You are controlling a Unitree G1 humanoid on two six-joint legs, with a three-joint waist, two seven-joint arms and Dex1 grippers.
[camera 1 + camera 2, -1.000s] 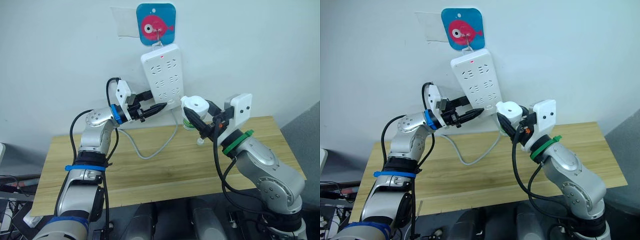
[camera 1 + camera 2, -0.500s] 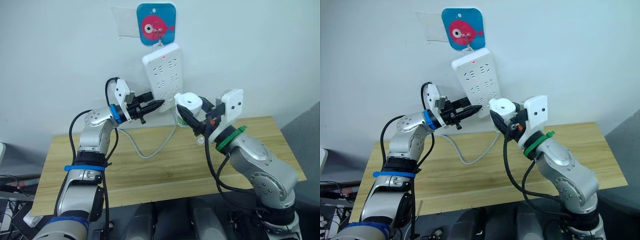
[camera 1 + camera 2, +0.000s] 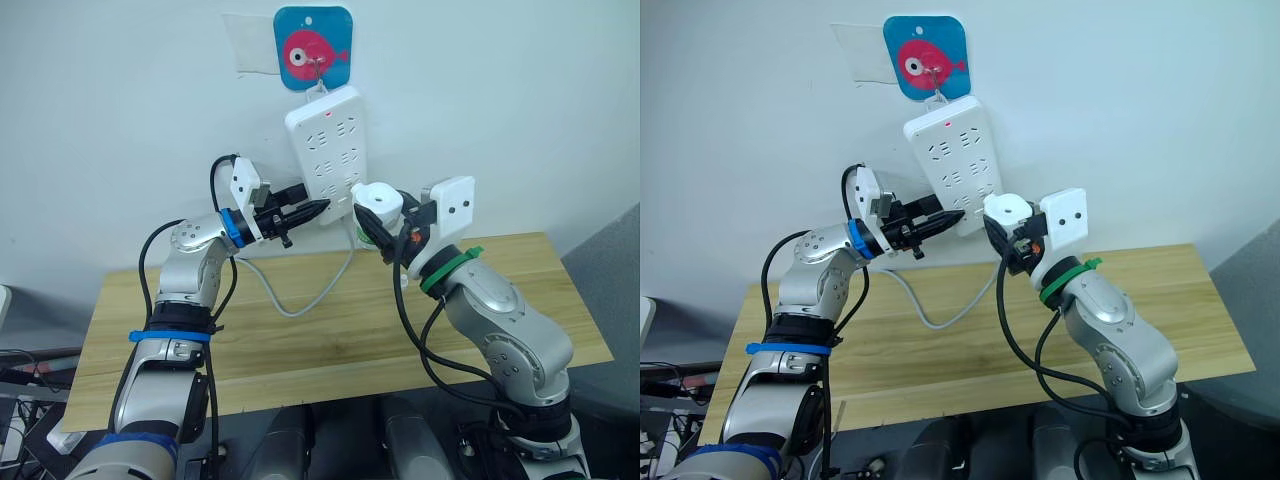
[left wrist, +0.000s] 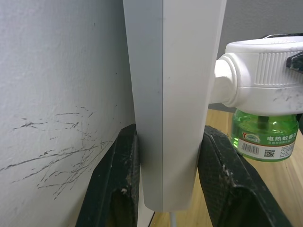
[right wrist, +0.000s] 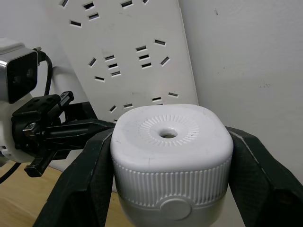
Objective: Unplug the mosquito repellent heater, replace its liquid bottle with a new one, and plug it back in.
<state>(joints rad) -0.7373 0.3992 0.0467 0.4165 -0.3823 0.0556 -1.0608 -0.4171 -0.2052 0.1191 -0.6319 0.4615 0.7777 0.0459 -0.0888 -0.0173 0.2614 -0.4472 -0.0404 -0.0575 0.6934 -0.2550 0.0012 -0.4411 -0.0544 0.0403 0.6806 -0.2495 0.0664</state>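
Right pincer (image 5: 173,189) pinching the mosquito repellent heater (image 3: 378,200) at the power strip (image 3: 328,140) on the white wall (image 3: 520,100); left pincer (image 4: 165,184) clamps the strip's lower edge. Wooden tabletop (image 3: 320,330) at 6 o'clock below, cable (image 3: 300,300) draped across.

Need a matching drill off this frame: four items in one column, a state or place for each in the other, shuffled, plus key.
Things:
1. power strip
2. mosquito repellent heater
3. liquid bottle
4. fish hook plate

States or places:
A. green, fitted under the white unit
B. stuck on the wall, above everything else
C. gripped at its lower edge by the left gripper
D. held between the right gripper's fingers, up against the strip

Pairs: 1-C, 2-D, 3-A, 4-B
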